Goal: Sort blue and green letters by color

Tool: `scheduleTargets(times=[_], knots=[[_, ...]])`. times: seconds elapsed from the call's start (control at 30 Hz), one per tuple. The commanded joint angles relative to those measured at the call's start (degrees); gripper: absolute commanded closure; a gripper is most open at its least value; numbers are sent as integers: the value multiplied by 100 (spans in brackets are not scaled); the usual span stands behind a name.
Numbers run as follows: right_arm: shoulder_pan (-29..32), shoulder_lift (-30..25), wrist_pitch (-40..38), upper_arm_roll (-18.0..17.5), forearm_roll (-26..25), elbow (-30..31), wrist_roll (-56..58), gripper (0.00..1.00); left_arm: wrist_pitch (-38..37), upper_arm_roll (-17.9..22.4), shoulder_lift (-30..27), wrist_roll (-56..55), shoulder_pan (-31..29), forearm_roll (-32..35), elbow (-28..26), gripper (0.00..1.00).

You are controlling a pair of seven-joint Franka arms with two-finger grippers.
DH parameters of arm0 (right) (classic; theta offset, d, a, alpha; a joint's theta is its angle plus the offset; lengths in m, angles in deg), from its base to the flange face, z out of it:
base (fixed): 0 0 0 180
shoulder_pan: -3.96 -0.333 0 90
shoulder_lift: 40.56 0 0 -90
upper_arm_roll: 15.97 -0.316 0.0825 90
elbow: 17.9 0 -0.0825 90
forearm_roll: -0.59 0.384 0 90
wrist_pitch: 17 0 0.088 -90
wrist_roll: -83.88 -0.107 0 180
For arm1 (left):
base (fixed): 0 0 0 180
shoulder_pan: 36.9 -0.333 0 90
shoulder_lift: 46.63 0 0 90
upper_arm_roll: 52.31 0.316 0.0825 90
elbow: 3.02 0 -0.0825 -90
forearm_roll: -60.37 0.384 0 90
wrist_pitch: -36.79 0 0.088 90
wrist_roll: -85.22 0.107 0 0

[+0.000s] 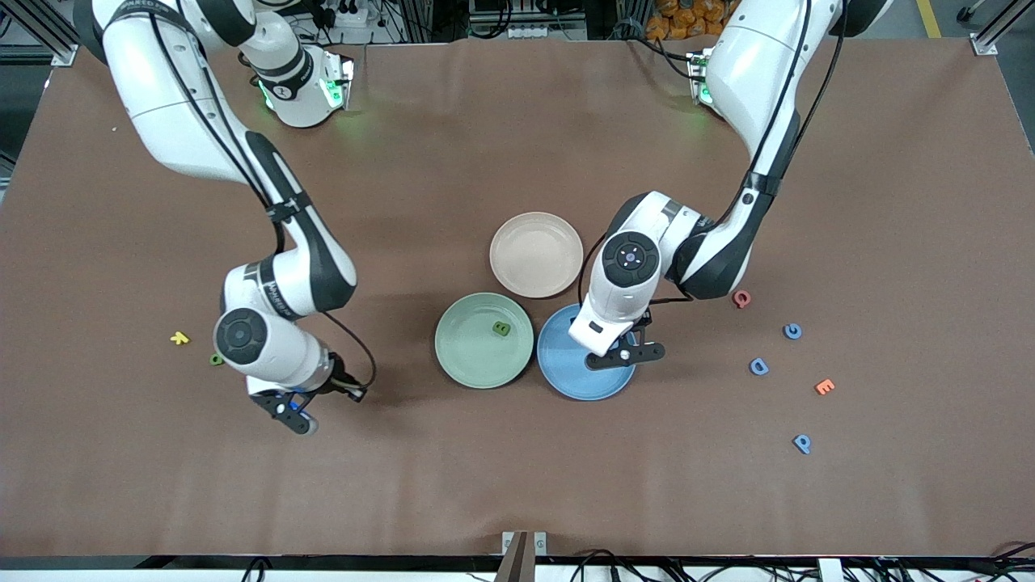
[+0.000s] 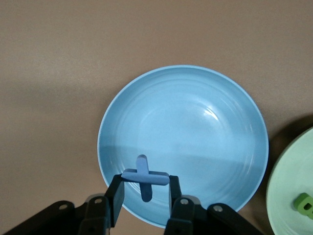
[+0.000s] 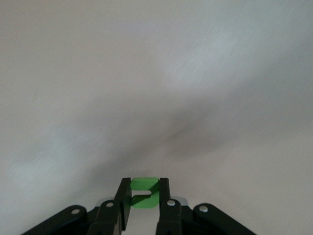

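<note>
Right hand [image 3: 144, 203] clamped on a green letter [image 3: 144, 192], held between both fingers [image 3: 123, 200] over bare worktop [image 3: 156, 88].

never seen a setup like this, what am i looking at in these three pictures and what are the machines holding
Two white robot arms stand at a brown table, each ending in a two-finger pincer. The wide picture looks down from across the table; the other two come from cameras on the wrists. The left pincer holds a blue X over the blue plate. The right pincer holds a green letter above bare table. A green plate already holds one green letter; the pink plate is empty. Loose letters lie toward both ends.
</note>
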Motion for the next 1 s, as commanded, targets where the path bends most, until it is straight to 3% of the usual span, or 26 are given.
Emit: scheduleTargets(times=[0.0,0.03,0.2,0.67,0.97], knots=[[-99,-109,-98,-319,50,-26,-888,100,-106,51,80,-175,53,158,172,31],[-143,-127,-98,-346,49,-26,-1055,100,-106,51,80,-175,53,158,172,23],[-406,-153,-116,-363,49,-26,-1671,100,-89,51,80,-175,36,158,172,4],[-1004,-136,-142,-363,58,-34,-3130,100,-89,60,-60,-17,-148,210,93,3],[-1382,-118,-98,-355,58,-34,-3834,100,-115,43,-667,1387,-789,360,-574,4]])
